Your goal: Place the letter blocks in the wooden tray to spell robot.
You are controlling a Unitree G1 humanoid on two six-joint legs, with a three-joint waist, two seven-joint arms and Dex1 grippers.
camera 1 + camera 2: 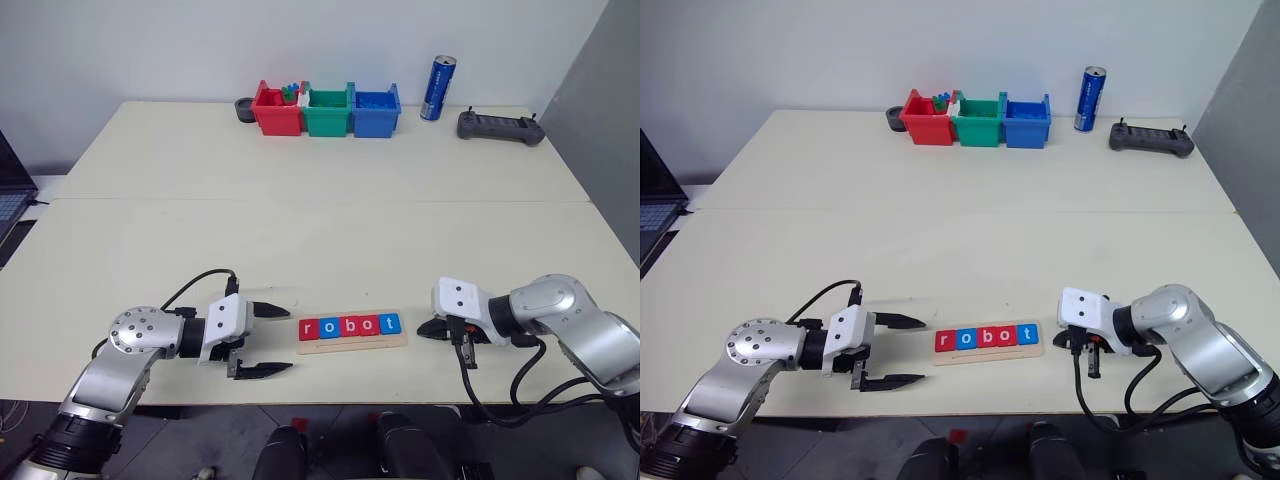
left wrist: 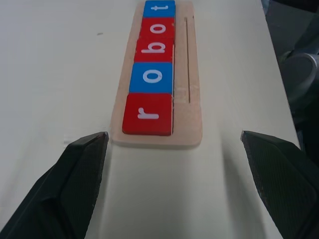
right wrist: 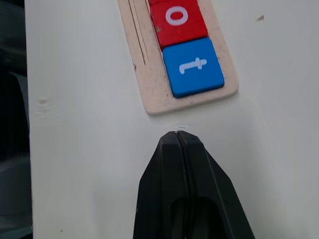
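While letter blocks (image 1: 348, 326) fill wooden tray (image 1: 352, 343) | left gripper (image 1: 266, 340): spread wide, empty | right gripper (image 1: 432, 328): clenched, empty, beside tray

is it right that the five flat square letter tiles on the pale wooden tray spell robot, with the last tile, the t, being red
Not quite: the five flat square letter tiles on the pale wooden tray do spell robot, but the t tile is blue, as the right wrist view shows.

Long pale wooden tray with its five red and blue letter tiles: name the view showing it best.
Left wrist view: the long pale wooden tray runs lengthwise, every letter legible. Both eye views show it whole but small; right wrist view shows just its "o" and "t" end.
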